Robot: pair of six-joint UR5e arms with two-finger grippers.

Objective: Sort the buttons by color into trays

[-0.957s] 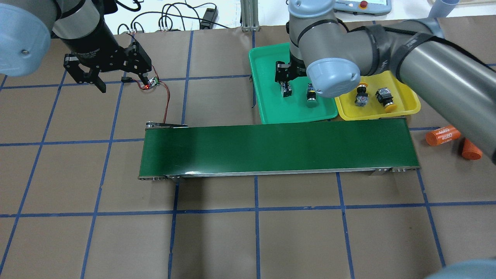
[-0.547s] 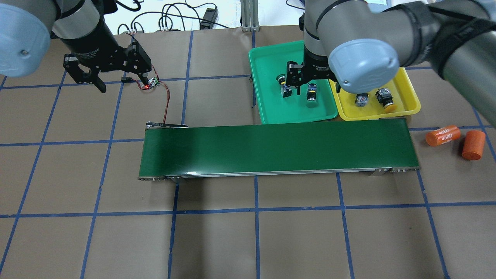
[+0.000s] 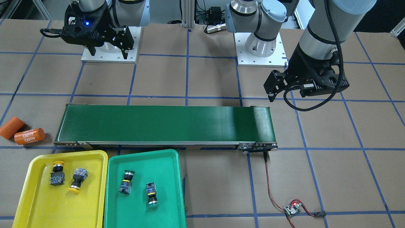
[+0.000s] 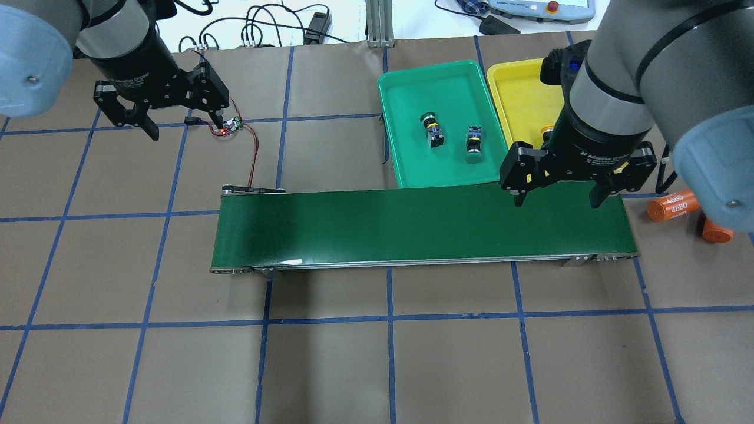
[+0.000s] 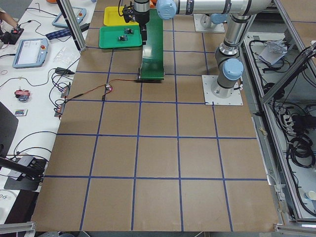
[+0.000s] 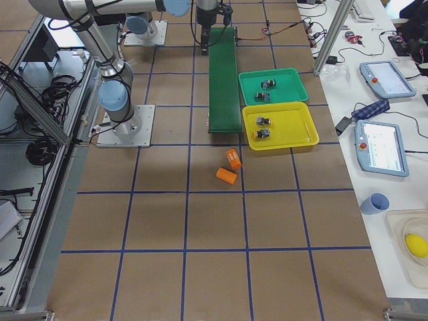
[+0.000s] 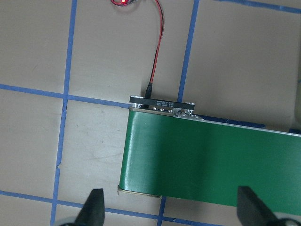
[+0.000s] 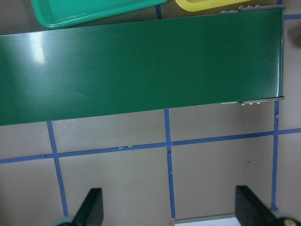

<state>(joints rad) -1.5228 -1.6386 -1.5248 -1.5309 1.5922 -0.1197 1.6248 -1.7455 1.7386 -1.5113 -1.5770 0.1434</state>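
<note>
Pulling the right gripper (image 4: 556, 200) clear looks like the step in hand, since the sorting appears finished. 2 green buttons (image 4: 433, 131) lie on their sides in the green tray (image 4: 406, 168), upper centre of the overhead view. 2 yellow buttons (image 3: 57, 174) lie in the yellow tray (image 3: 34, 202), lower left of the front view. That gripper hangs empty, fingers spread wide, over the right end of the belt (image 4: 383, 227). Doing it well probably means rising straight and holding height above the belt and both tray rims.

The left gripper (image 4: 184, 122), upper left overhead, is also spread and empty, above a small board (image 4: 230, 125) with a red light. Its wire (image 4: 254, 156) runs to the belt's left end. 2 orange cylinders (image 4: 673, 206) lie at the right edge, near the belt end; a low sweep there could knock them.
</note>
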